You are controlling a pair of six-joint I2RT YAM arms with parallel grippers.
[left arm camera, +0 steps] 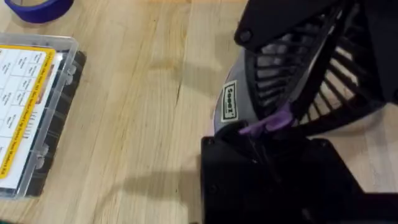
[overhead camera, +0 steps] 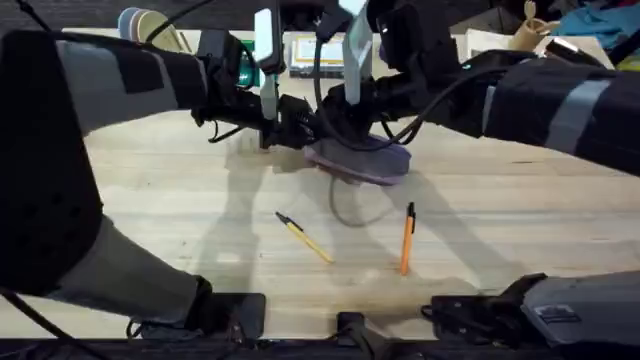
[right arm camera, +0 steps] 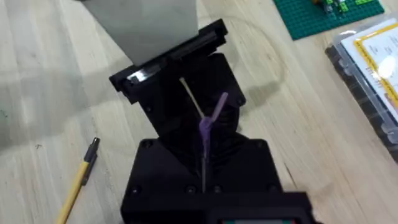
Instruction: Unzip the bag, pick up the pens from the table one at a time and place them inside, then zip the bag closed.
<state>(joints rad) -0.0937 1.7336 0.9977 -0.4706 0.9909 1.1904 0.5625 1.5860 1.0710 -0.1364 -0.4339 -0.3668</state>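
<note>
The lilac bag lies on the table at the middle back, its grey panel facing the left wrist camera. My left gripper is shut on the bag's left end. My right gripper is directly above the bag, shut on the purple pull tab, which sticks out from between its fingers. Nearer the front lie the two pens, the yellow one at an angle and the orange one almost straight. The yellow pen's black end is in the right wrist view.
A clear flat box with yellow contents and a green baseplate sit behind the bag. A purple tape roll lies to the right of the box. Stacked bowls stand at the back left.
</note>
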